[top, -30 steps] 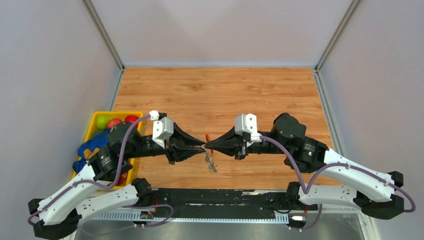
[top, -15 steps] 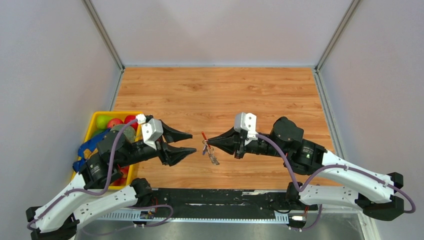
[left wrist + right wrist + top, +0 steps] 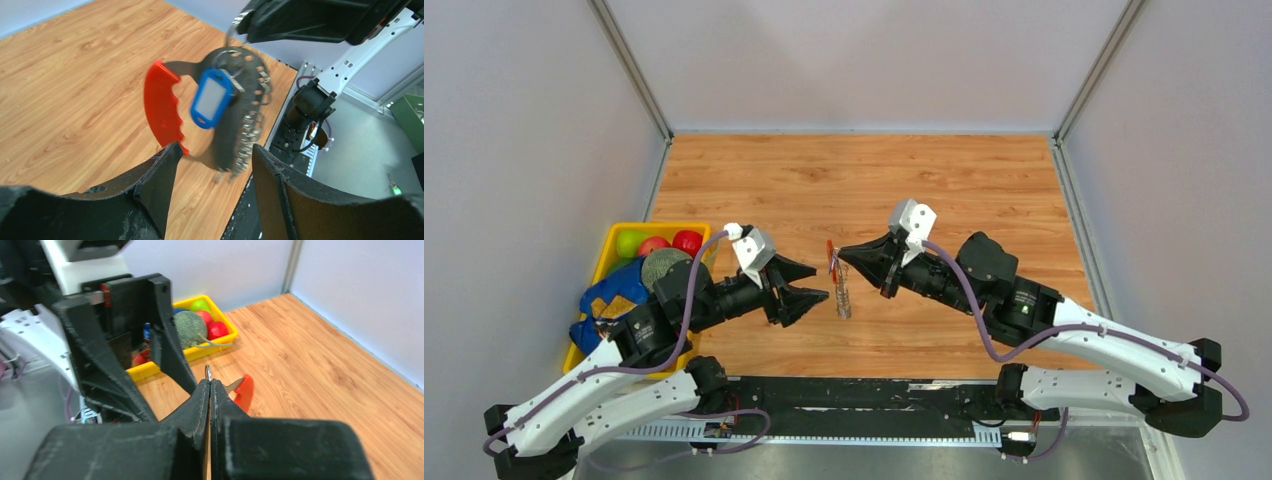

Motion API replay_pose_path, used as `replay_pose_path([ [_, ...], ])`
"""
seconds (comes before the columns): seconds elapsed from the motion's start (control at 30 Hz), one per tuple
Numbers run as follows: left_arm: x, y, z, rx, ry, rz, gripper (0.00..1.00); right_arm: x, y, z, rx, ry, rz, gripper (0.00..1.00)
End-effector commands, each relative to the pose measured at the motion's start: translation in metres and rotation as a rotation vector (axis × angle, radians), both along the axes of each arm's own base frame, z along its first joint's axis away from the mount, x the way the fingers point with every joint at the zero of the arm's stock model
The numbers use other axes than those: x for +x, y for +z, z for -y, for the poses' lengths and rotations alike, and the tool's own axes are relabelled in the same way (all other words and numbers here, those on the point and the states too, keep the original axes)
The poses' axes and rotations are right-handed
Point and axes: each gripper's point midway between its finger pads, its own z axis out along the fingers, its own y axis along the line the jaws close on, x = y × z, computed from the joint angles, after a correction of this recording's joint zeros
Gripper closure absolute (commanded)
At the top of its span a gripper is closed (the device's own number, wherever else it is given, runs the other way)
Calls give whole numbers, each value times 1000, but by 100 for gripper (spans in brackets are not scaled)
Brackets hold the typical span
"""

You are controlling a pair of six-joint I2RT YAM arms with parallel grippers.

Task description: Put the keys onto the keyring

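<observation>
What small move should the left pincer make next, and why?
Probably ease the open left pincer forward and close it on the red loop of the keyring: it dangles from the shut right pincer, just ahead of the left fingertips, untouched.

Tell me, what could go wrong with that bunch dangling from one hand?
The right hand pinches only a thin metal ring, so the keyring and blue tag might slip and drop. Both look blurred, probably swinging, so the open left hand could miss or knock them.
</observation>
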Motion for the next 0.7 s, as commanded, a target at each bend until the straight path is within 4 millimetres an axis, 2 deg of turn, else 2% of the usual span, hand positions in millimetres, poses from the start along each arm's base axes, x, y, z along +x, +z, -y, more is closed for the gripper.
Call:
replay_pose_path([
  [0.0, 6, 16, 2, -56, 25, 11, 35, 28, 12, 5, 80, -170, -46, 100],
  [0.2, 10, 12, -2, -42, 57, 6, 33, 51, -14, 1, 15, -289, -68, 100],
  [0.4, 9, 11, -12, -44, 85, 10, 31, 68, -57, -5, -101, -367, -80, 100],
  [0.67, 8, 9, -19, -50, 107, 15, 30, 89, -114, -13, -178, -393, -177, 100],
])
